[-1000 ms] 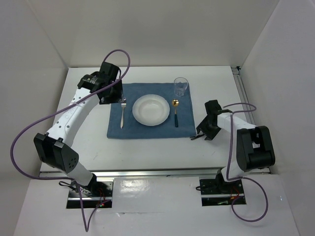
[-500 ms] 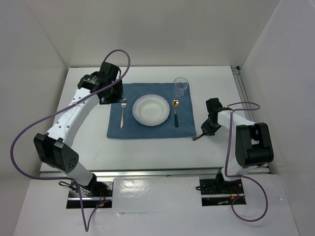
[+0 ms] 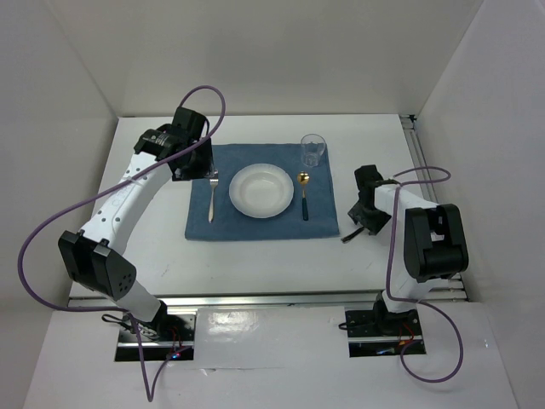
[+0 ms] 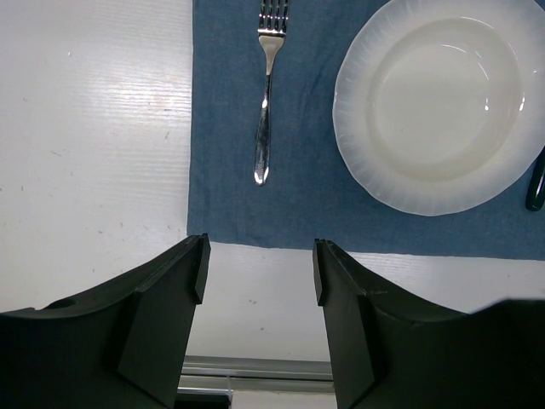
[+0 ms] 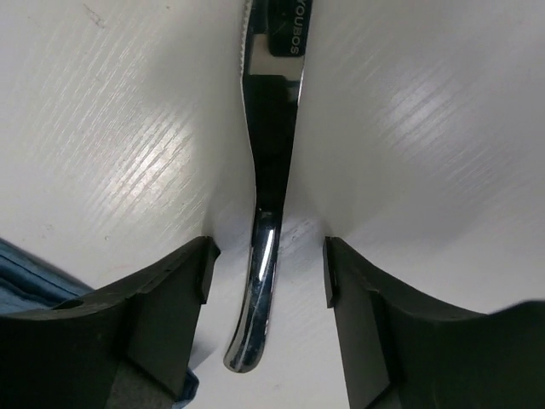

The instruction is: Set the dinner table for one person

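Sitting on blue mat (image 3: pixel 255 226) atop dinner table (image 3: pixel 255 266): white bowl (image 3: pixel 261 191), glass (image 3: pixel 312 151).

One bench (image 3: pixel 255 264). One blue mat (image 3: pixel 255 226). One plate (image 3: pixel 261 190), one fork (image 3: pixel 212 194), one spoon (image 3: pixel 303 194), one knife (image 5: pixel 271 128), one glass (image 3: pixel 312 150). Two hands: one left hand (image 4: pixel 260 256), one right hand (image 5: pixel 266 256).
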`<state>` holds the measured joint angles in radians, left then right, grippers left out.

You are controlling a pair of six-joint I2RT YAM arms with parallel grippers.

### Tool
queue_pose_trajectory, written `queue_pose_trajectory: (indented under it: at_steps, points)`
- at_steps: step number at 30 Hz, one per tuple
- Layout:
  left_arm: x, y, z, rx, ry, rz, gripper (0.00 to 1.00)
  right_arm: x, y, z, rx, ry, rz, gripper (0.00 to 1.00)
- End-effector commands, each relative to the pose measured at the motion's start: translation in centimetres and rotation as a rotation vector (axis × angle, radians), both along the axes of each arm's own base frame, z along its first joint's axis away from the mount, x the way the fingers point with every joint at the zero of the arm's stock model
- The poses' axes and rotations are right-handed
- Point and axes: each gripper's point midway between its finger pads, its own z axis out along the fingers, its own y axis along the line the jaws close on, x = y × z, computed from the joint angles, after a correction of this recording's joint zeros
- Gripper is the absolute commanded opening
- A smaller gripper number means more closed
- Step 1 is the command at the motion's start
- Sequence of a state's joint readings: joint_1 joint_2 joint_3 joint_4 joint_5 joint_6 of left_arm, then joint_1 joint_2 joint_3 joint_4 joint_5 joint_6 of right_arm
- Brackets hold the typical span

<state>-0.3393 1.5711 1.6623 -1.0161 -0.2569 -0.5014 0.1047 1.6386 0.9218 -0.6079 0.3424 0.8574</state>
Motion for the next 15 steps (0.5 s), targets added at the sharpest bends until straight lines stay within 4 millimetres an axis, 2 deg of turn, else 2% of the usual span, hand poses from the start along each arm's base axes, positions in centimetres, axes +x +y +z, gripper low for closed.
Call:
queue_pose_trajectory:
  at_steps: [1, 2, 3, 4, 6, 10, 12, 15]
  points:
    - [0.7, -0.2, 1.0, -0.005, -0.041, -0.003, 0.69, -1.3, 0.1, -2.1, 0.006, 0.072, 0.032, 0.67]
    - [0.7, -0.2, 1.0, -0.005, -0.041, -0.003, 0.69, -1.0, 0.3, -2.1, 0.017, 0.061, 0.035, 0.67]
    - [0.7, -0.2, 1.0, -0.005, -0.041, -0.003, 0.69, -1.5, 0.4, -2.4, 0.027, 0.075, 0.037, 0.65]
    - [0.7, -0.2, 1.0, -0.005, -0.041, -0.003, 0.69, -1.8, 0.4, -2.9, 0.026, 0.084, 0.037, 0.61]
    - [0.7, -0.2, 1.0, -0.005, -0.041, -0.003, 0.69, -1.5, 0.8, -3.2, 0.045, 0.071, 0.041, 0.43]
    - [0.7, 0.0, 1.0, 0.009, -0.043, -0.007, 0.69, -1.8, 0.6, -3.6, 0.038, 0.079, 0.039, 0.21]
    - [0.6, 0.6, 0.9, 0.036, -0.043, 0.01, 0.69, -1.9, 0.1, -2.7, 0.01, 0.075, 0.033, 0.08]
    - [0.5, 0.8, 0.9, 0.048, -0.037, 0.016, 0.69, -0.4, -0.7, 0.1, -0.041, 0.006, 0.038, 0.04]
